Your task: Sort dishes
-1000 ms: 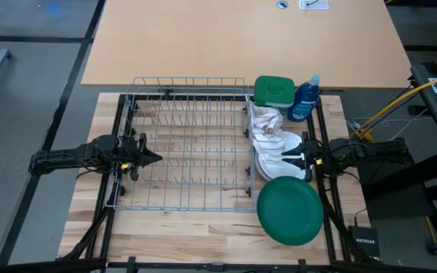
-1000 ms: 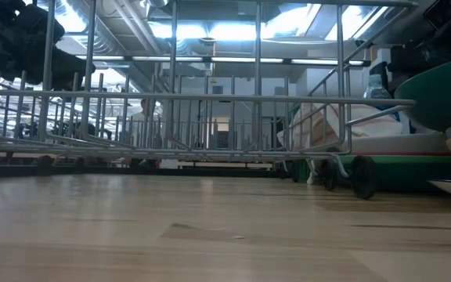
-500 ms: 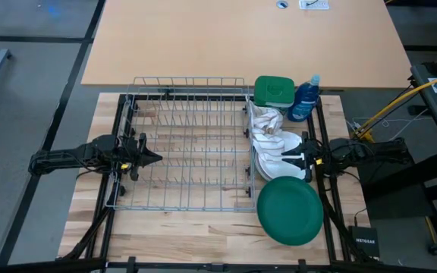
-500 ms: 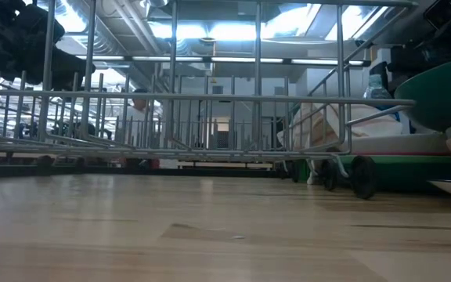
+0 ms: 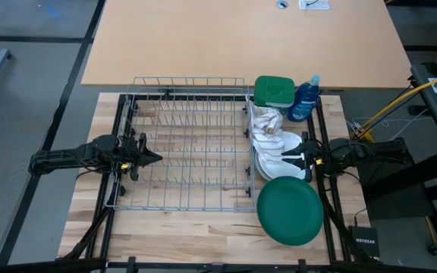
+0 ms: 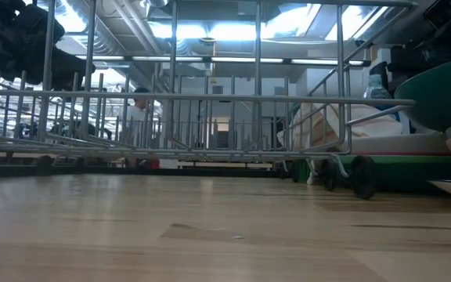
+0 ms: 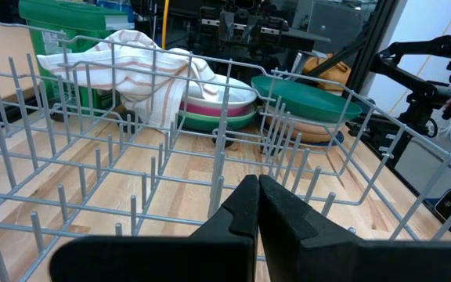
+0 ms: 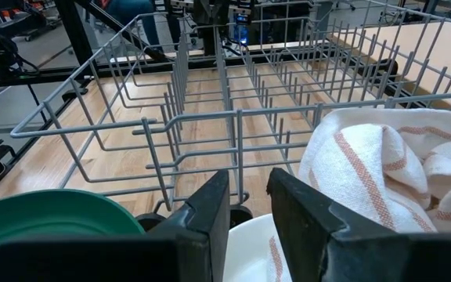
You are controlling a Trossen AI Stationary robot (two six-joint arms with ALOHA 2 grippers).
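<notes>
The dishes [image 5: 279,155] lay in a stack just beside the wire rack [image 5: 188,144], against its right-hand end wall. A large dark green plate [image 5: 290,209] rested tilted on the near part of that stack, its rim overhanging toward the table's front edge. A white plate [image 7: 218,92] and a light green plate [image 7: 218,119] sat under a beige-and-white cloth [image 5: 266,125], which draped over the far part of the stack. In the left wrist view a brownish plate [image 7: 319,129] showed beneath the dark green one. No plate stood inside the rack.

The right gripper [image 5: 294,159] hung over the stack, close beside the rack's right end wall. Its fingers stood partly apart with a clear gap between them, and nothing was held. The left gripper [image 5: 155,158] hung well above the table at the rack's left end, its fingers pressed together on nothing.

Assessment of handling: the plates appeared rigid, smooth and glossy, so likely slippery under narrow fingertips. Whether they were plastic or ceramic could not be told, so they ought to be treated as breakable. The larger plates would probably be awkward to balance from 1 edge. The rim was judged the only practical hold, 1 finger above and 1 below. The dark green plate's raised, overhanging rim offered the easiest access. The cloth, soft and loose, would probably snag or drag if the white plate were taken first.
</notes>
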